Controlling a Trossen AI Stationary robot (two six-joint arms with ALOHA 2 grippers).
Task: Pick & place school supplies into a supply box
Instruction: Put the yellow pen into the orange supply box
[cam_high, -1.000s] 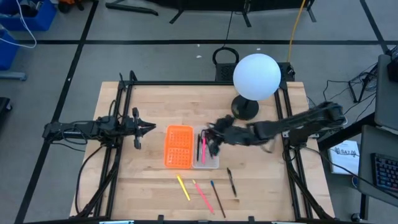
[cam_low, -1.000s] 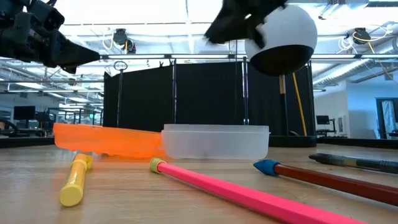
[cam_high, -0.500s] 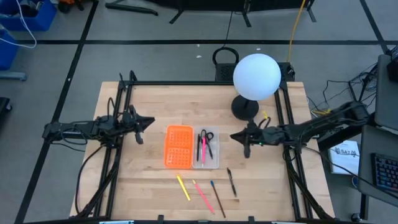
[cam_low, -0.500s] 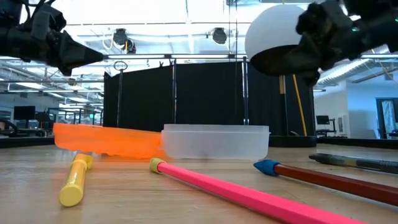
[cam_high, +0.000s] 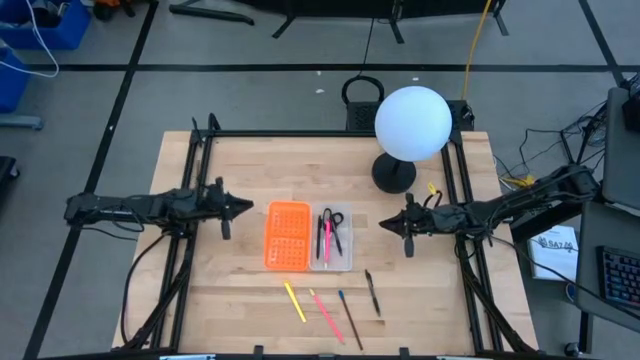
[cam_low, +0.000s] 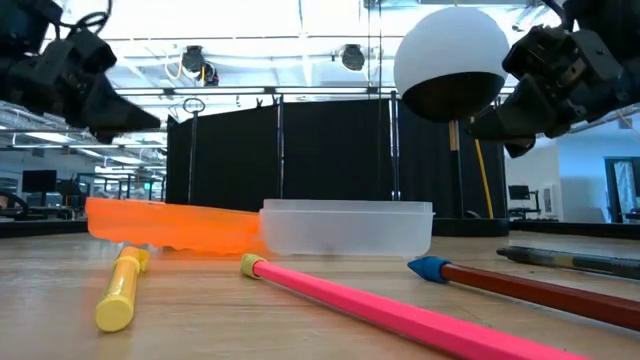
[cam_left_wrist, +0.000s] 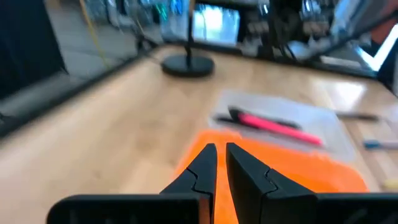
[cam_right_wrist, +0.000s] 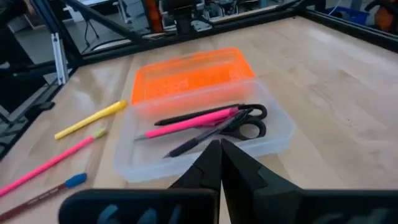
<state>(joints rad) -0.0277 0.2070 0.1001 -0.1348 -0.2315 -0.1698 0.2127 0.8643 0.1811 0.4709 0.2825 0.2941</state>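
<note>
Where the tabletop (cam_high: 420, 300) lies nearest: four loose school supplies (cam_high: 330, 300). Farther back, supply box (cam_high: 307, 236), clear half holding scissors (cam_high: 334, 226), pink pen (cam_high: 327, 236), dark pen (cam_high: 320, 236); orange half bare. Flanking it, left hand (cam_high: 243, 208) narrow, right hand (cam_high: 385, 224) pinched closed, both holding nothing

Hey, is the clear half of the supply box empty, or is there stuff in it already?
Not empty. The clear tray holds black-handled scissors, a pink pen and a dark pen.

Orange grid lid (cam_right_wrist: 189, 78), clear tray (cam_right_wrist: 273, 138) w/ pink pen (cam_right_wrist: 193, 122), black scissors (cam_right_wrist: 245, 121).
</note>
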